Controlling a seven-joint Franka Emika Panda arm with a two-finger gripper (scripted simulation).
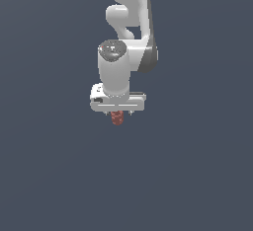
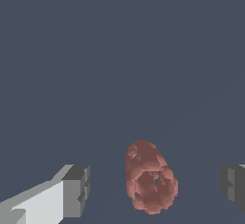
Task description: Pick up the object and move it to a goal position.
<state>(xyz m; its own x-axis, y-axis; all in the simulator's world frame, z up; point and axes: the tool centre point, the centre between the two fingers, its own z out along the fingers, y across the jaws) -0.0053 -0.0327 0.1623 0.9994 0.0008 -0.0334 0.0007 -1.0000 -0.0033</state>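
The object [image 2: 150, 177] is a small dark red-brown lumpy piece with knobbly edges and small holes. In the wrist view it lies between the two grey fingertips [image 2: 76, 192], with a gap on each side, roughly centred. My gripper [image 2: 155, 188] is open around it and touches nothing. In the exterior view the white gripper [image 1: 118, 112] hangs pointing down, and the object [image 1: 117, 118] shows just below the hand. Whether the object rests on the surface or is lifted cannot be told.
A plain dark blue-grey surface [image 1: 197, 175] fills both views. The white arm [image 1: 126, 22] rises behind the hand in the exterior view.
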